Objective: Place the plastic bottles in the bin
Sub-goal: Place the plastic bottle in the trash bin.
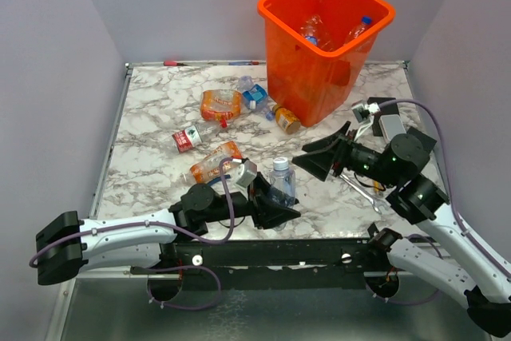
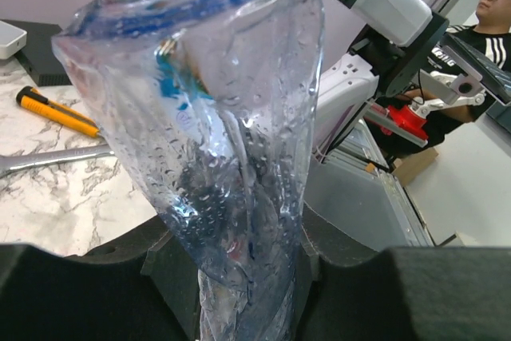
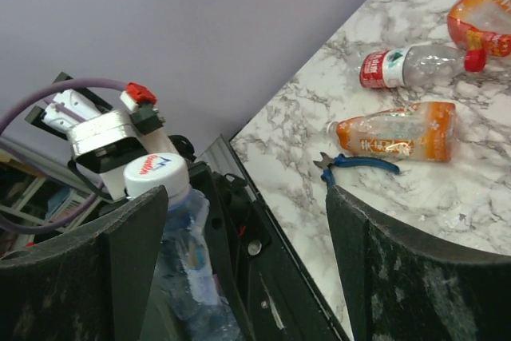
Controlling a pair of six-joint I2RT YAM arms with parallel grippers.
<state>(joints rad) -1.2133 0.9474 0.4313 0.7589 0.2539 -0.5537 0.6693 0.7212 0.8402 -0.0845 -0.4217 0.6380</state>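
Clear, crumpled plastic catches the eye first: near the front edge of the marble table (image 1: 152,109), the left gripper (image 1: 275,207) has its jaws pinched on the lower part of a white-capped clear bottle (image 1: 281,180), holding it upright. Just to the right, the right gripper (image 1: 318,161) faces that bottle with its jaws spread wide and nothing between them; a steel wrench (image 1: 361,191) lies under that arm. Further back an orange-labelled bottle (image 1: 214,164) lies beside blue-handled pliers (image 3: 363,165), then a red-labelled bottle (image 1: 190,137) and other loose bottles (image 1: 221,104). At the far edge stands the orange bin (image 1: 307,77), with two bottles (image 1: 314,31) showing inside.
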